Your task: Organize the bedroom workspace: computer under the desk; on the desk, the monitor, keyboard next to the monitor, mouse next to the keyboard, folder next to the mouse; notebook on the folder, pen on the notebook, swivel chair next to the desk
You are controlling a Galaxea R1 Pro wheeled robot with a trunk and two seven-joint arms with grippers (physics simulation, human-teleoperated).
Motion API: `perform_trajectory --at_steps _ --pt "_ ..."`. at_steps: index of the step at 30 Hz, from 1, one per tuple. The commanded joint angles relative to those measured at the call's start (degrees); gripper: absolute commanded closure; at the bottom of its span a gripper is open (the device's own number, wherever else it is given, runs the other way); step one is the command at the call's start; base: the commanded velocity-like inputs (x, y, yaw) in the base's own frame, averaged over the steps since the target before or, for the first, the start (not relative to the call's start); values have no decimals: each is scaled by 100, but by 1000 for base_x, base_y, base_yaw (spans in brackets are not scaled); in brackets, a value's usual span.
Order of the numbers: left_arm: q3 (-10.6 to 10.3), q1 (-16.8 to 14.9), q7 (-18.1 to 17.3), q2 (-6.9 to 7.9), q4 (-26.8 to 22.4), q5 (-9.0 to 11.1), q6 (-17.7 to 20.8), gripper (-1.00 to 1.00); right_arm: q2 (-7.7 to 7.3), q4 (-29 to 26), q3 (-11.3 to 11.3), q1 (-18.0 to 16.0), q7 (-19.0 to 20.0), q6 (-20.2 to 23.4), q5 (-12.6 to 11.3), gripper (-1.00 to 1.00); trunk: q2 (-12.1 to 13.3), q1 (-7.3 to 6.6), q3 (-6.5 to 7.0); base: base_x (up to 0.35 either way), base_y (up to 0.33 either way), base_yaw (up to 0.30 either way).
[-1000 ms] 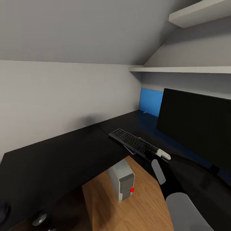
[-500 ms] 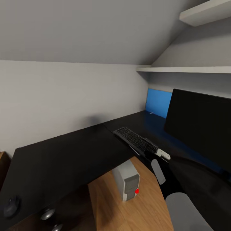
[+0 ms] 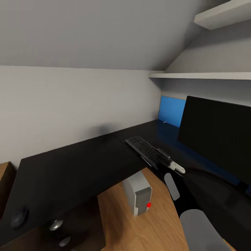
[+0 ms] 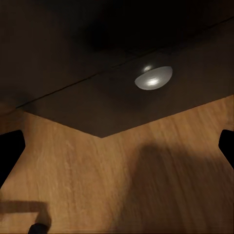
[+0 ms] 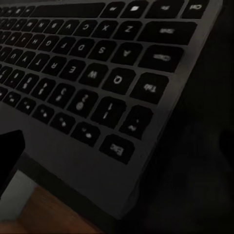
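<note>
Right gripper (image 3: 166,163) reaches forward over the desk (image 3: 69,167) and meets the near end of the keyboard (image 3: 148,151); its fingers are spread open, not clenched on the keyboard's edge. From the right wrist view the keyboard (image 5: 92,73) lies close under the fingers, its near corner just inside the desk's edge with a strip of wooden floor (image 5: 44,214) below. Left gripper (image 4: 117,146) hangs low by the desk's drawers with its fingers spread wide apart and nothing between them, facing a drawer front (image 4: 161,97) with a round silver knob (image 4: 153,78).

The monitor (image 3: 216,139) stands on the desk's right wing, just right of the keyboard, before the blue wall panel (image 3: 171,111). The computer (image 3: 138,196) stands on the floor under the desk's inner corner. The mouse (image 3: 19,217) rests on the desk at its near left end, well apart from the keyboard, above two drawer knobs (image 3: 55,225). Two white shelves (image 3: 198,75) hang on the far right wall.
</note>
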Motion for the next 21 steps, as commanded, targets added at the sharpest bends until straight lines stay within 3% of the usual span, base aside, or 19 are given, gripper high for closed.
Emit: perform_trajectory --at_steps 1,6,16,21 --pt "-47 -6 33 8 -2 62 -33 -100 5 -10 -7 -2 -27 18 -42 -100 -3 -1 -6 -50 0 0" --pt "-50 -6 33 8 22 59 -29 -100 13 -10 0 -3 -32 18 -42 -100 -3 -1 -6 -22 0 53" --pt "-91 -6 26 -17 341 33 -54 -100 20 -10 2 -4 -30 18 -42 -100 -3 -1 -6 -2 0 201" --pt "-109 -6 16 -56 363 23 -293 -100 14 -10 0 -1 -32 18 -42 -100 77 -45 30 0 0 30"
